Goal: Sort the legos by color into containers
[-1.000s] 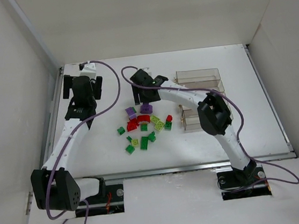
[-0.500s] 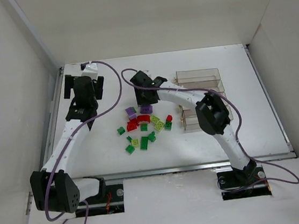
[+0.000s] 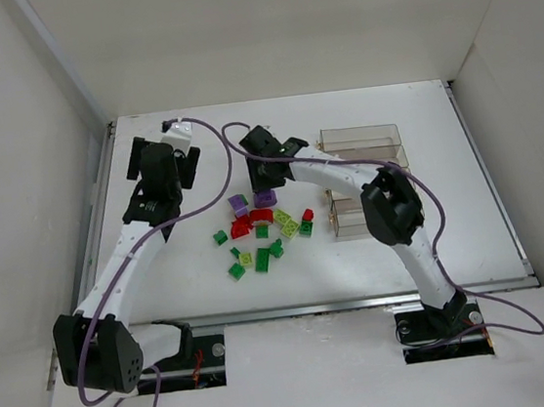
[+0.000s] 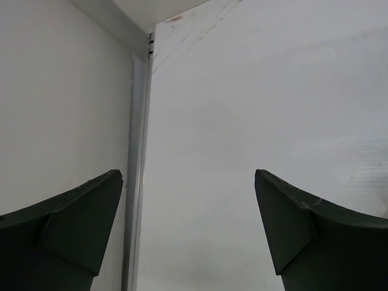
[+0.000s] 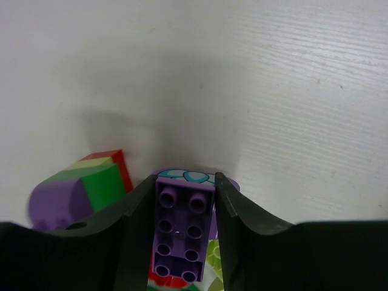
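Observation:
Small legos (image 3: 263,232) in purple, red, yellow-green and dark green lie scattered mid-table. My right gripper (image 3: 261,173) hovers at the pile's far edge and is shut on a purple brick (image 5: 182,227), studs facing the camera. Under it, a purple piece with a teal mark (image 5: 185,176) and a stack of red, green and purple pieces (image 5: 79,188) lie on the table. The clear containers (image 3: 360,138) stand right of the pile, partly hidden by the right arm. My left gripper (image 3: 157,169) is open and empty at the far left, its fingers (image 4: 73,224) over bare table.
A metal rail (image 4: 138,151) runs along the left wall beside the left gripper. White walls enclose the table on three sides. A purple cable (image 3: 208,142) loops over the left arm.
The left gripper has swung a little to the right. The right gripper has stayed almost in place, at the pile's far edge.

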Controlling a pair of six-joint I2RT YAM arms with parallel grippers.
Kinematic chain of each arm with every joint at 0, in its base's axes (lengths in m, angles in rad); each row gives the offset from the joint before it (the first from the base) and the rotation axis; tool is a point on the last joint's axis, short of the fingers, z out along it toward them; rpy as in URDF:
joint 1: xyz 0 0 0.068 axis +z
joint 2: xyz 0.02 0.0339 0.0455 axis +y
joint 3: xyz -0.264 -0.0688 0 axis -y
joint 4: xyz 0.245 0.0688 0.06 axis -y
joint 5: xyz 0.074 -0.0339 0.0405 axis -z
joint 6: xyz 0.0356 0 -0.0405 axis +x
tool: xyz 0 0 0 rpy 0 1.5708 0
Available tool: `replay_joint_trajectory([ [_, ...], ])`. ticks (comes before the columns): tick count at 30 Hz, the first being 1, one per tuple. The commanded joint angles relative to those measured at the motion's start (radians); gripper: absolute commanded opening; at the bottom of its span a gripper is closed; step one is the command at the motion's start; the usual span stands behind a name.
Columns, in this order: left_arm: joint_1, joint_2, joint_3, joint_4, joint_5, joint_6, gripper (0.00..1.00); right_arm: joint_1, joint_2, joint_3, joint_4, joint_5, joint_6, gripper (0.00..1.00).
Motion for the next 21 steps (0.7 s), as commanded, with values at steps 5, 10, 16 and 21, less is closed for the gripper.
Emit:
replay_joint_trajectory([
  [5, -0.008, -0.118, 0.026, -0.091, 0.537, 0.206, 0.92, -0.13, -0.361, -0.145, 0.321, -0.336, -0.032, 0.0],
  [10, -0.008, -0.226, -0.014, -0.019, 0.964, 0.295, 1.0, -0.181, -0.48, -0.231, 0.441, -0.531, -0.061, 0.0],
  [16, -0.07, -0.056, 0.164, -0.066, 1.085, 0.16, 1.0, -0.171, -0.526, -0.271, 0.472, -0.627, -0.072, 0.0],
  [21, -0.12, 0.041, 0.25, -0.059, 1.04, 0.197, 1.0, -0.171, -0.563, -0.306, 0.495, -0.66, -0.059, 0.0],
])
